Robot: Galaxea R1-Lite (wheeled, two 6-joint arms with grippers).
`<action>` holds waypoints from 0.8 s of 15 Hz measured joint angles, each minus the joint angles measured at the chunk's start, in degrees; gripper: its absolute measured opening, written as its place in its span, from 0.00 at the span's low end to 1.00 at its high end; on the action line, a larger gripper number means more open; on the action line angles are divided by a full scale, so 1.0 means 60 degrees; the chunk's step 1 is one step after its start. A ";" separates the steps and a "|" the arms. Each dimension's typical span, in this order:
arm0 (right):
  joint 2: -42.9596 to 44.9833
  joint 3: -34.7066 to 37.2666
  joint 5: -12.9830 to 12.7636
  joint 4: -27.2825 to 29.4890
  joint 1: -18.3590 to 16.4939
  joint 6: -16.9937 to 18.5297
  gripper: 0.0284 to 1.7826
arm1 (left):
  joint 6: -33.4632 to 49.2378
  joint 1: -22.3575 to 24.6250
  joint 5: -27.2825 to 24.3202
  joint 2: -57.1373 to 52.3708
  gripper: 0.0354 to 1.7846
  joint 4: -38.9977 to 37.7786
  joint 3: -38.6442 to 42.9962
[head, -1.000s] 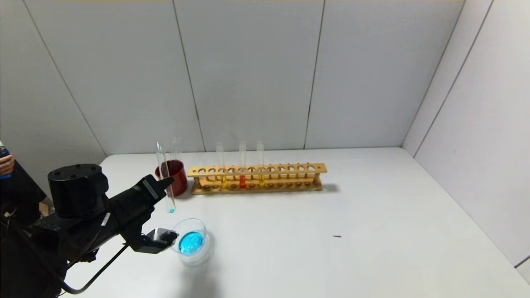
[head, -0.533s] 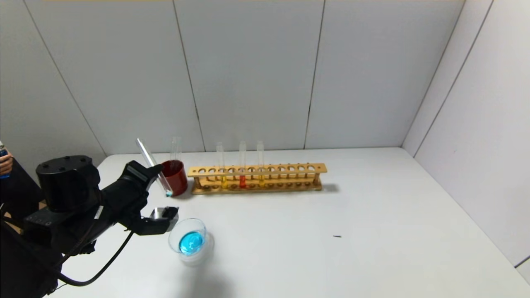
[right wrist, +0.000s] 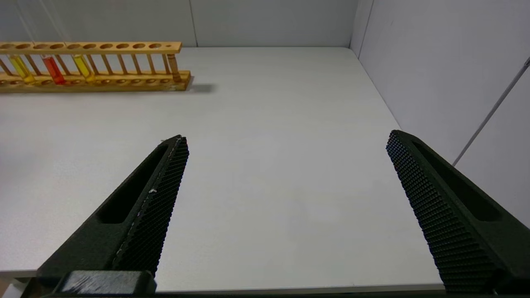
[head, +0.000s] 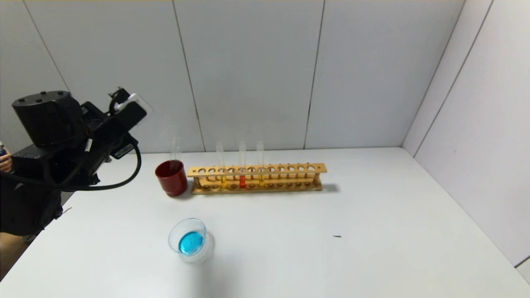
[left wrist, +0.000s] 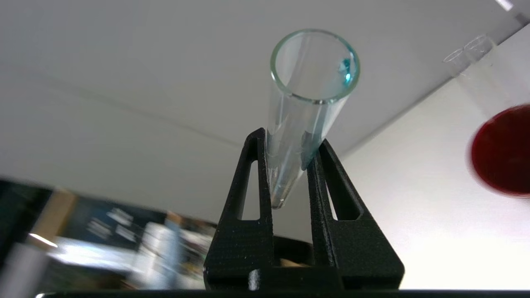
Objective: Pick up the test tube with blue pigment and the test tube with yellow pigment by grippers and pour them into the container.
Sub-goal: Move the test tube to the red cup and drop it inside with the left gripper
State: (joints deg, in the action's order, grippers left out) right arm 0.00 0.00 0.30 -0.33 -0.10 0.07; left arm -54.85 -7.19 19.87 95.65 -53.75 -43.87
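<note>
In the head view the left hand [head: 124,105] has swung up and away from the container [head: 188,240]: a second ago it held the test tube with blue pigment upright just beyond the container's rim, half a second ago tilted beside the dark red cup [head: 171,177], and now it rides high, well to the left of the cup, against the wall panels. The container sits on the bench [head: 331,215] in front of the cup with a pool of blue liquid in it, so the blue pour looks done and the yellow one is still to come. The tube itself cannot be made out here; the arm's body hides it. The test tube with yellow pigment [head: 260,163] stands in the wooden rack [head: 256,178] just right of the cup, beside a red-orange tube and another yellow one. In the left wrist view the left hand is clamped on the test tube with blue pigment [left wrist: 304,111], nearly empty, only a teal trace inside near its mouth; the cup shows blurred at the edge and the container is out of frame. In the right wrist view the right hand [right wrist: 285,194] hovers well above the bench with its jaws spread wide and nothing between them, well to the right of the rack, whose left end is cut off.
</note>
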 joint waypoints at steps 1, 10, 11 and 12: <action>0.0000 0.0000 0.0004 0.0004 0.0000 0.0004 0.98 | 0.1207 0.0148 -0.0033 -0.0134 0.15 0.0979 -0.0390; 0.0000 0.0000 0.0000 0.0000 0.0000 0.0004 0.98 | 0.7855 0.0776 -0.2574 -0.0207 0.15 0.5177 -0.1788; 0.0000 0.0000 0.0000 0.0004 0.0000 0.0004 0.98 | 0.7975 0.0768 -0.2629 0.0030 0.15 0.5031 -0.1825; 0.0000 0.0000 0.0000 0.0000 0.0000 0.0004 0.98 | 0.8109 0.0764 -0.2674 0.0270 0.15 0.4913 -0.1857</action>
State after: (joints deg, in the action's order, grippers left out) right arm 0.00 0.00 0.30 -0.33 -0.10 0.10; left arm -6.19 -2.61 3.83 97.27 -24.27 -55.02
